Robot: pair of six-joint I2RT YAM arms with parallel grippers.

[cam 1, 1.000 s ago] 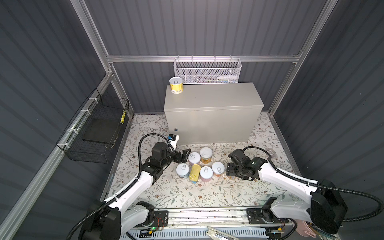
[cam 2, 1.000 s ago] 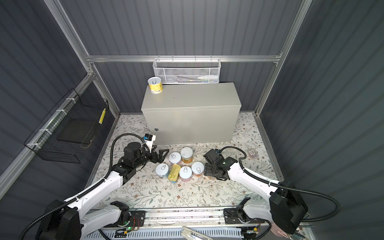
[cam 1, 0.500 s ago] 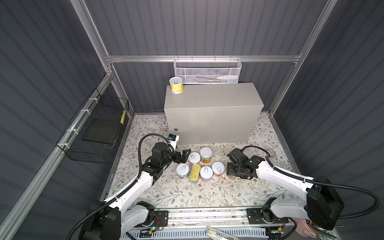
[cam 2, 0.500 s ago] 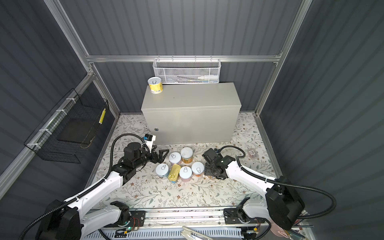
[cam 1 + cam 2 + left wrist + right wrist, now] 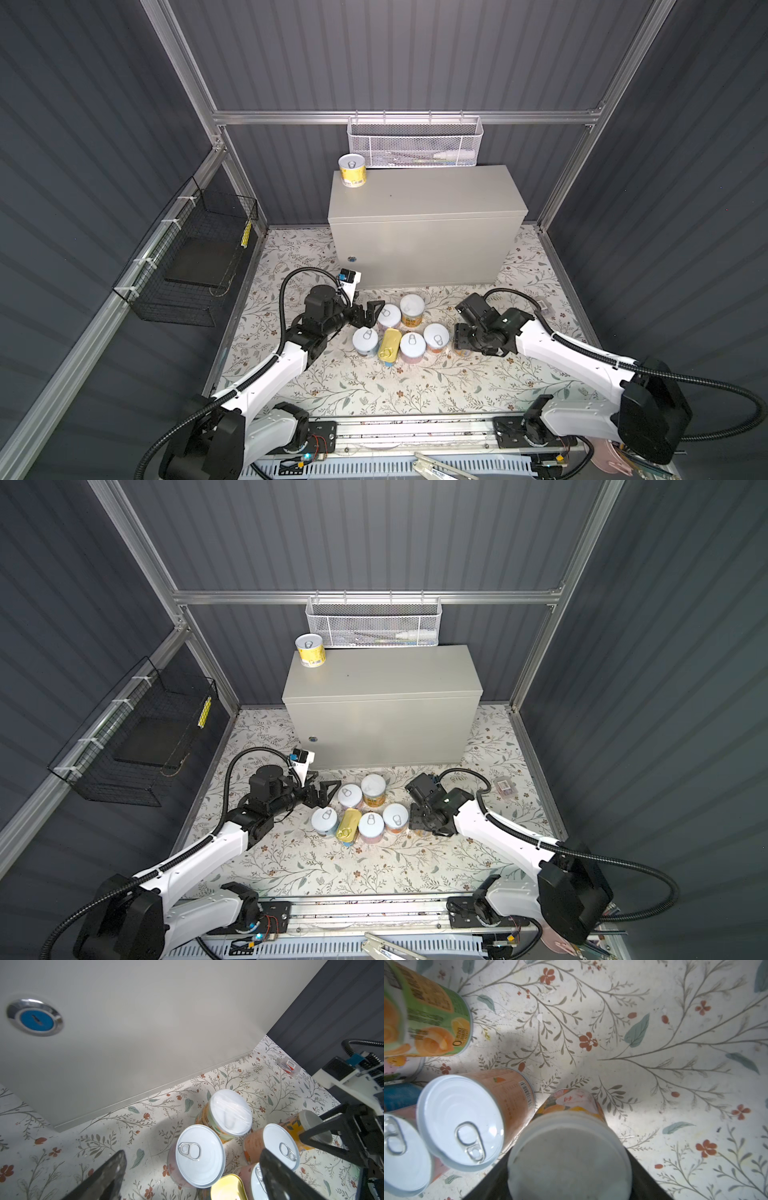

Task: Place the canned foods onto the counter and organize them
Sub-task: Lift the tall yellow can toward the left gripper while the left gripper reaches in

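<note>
The white-lidded orange can (image 5: 569, 1157) sits pinched between your right fingers (image 5: 645, 1184), at the right end of the tins (image 5: 411, 307) clustered on the floral mat (image 5: 357, 390). One yellow can (image 5: 352, 170) stands on the grey desk (image 5: 424, 199), at its back left corner. Your left fingers (image 5: 108, 1178) are spread wide just beside the pink can (image 5: 199, 1155).
</note>
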